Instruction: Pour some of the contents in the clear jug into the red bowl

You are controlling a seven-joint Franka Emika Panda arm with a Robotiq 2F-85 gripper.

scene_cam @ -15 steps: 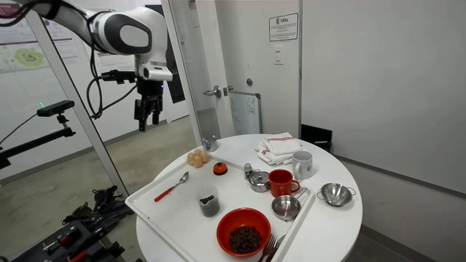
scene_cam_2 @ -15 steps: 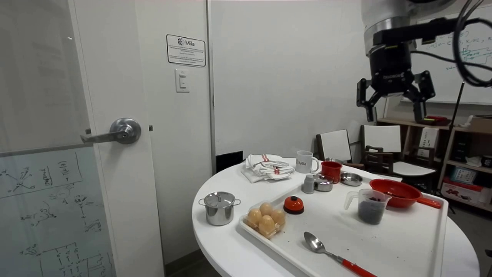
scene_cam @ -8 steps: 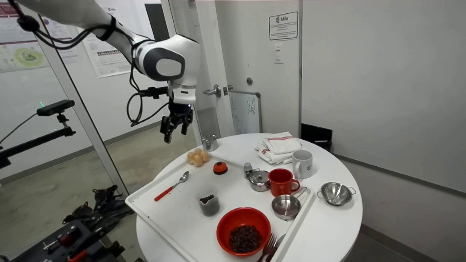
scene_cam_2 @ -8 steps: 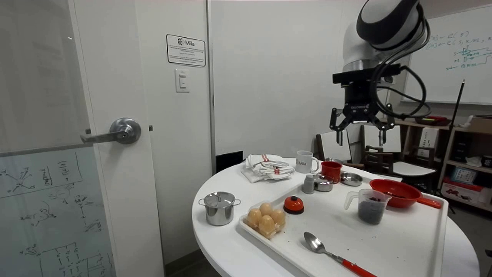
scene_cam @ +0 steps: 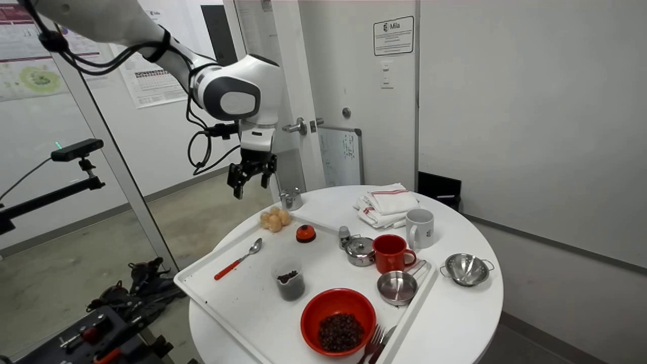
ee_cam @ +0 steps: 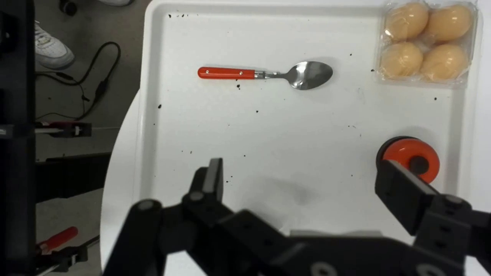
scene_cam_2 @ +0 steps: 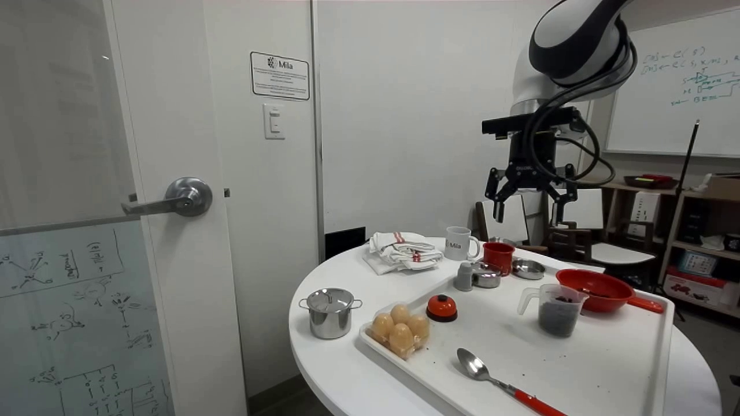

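Black end effector (scene_cam_2: 527,218): jaws apart. Near clear plastic jug (scene_cam_2: 558,315): round red bowl (scene_cam: 328,302), red-handled steel spoon (ee_cam: 266,74); farther off, plastic-packed tan eggs (scene_cam_2: 400,336).

1. In an exterior view: high, looking down across the table (scene_cam: 455,323).
2. In an exterior view: lower, facing a wall (scene_cam_2: 404,115).
3. Wrist view: nearest, straight down onto the tray (ee_cam: 291,130).
4. All 3 share tray and spoon (ee_cam: 259,74).

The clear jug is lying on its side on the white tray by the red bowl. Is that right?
Nearly! The clear jug isn't on its side: it stands upright, as both exterior views show. It is on the white tray by the red bowl.
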